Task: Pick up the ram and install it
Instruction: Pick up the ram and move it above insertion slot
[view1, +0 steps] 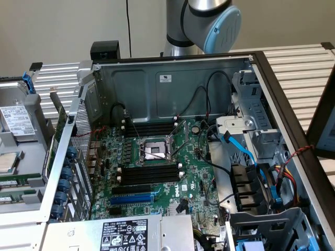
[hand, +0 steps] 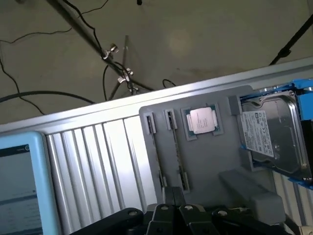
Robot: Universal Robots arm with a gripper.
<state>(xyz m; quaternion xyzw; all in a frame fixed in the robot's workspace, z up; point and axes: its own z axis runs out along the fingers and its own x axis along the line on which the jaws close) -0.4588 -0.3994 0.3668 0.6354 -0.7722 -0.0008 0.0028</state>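
Note:
Two thin green ram sticks lie in the grey parts tray [view1: 21, 157] at the exterior view's left, one ram stick [view1: 18, 180] nearer the case and the other [view1: 15, 198] further forward. In the wrist view the same sticks stand on edge in the tray's narrow holders, one ram [hand: 155, 147] beside the other [hand: 176, 144]. My gripper [hand: 172, 192] hovers above the near ends of these holders, its black fingers pressed together with nothing between them. The motherboard's long black memory slots [view1: 152, 173] flank the CPU socket [view1: 152, 150].
The tray also carries a CPU chip [hand: 201, 120] and a hard drive [hand: 271, 134]. The open case has tall metal walls [view1: 167, 83], loose black cables, blue SATA cables [view1: 246, 149] and a blue expansion slot [view1: 131, 199]. The arm's elbow [view1: 209, 21] rises behind the case.

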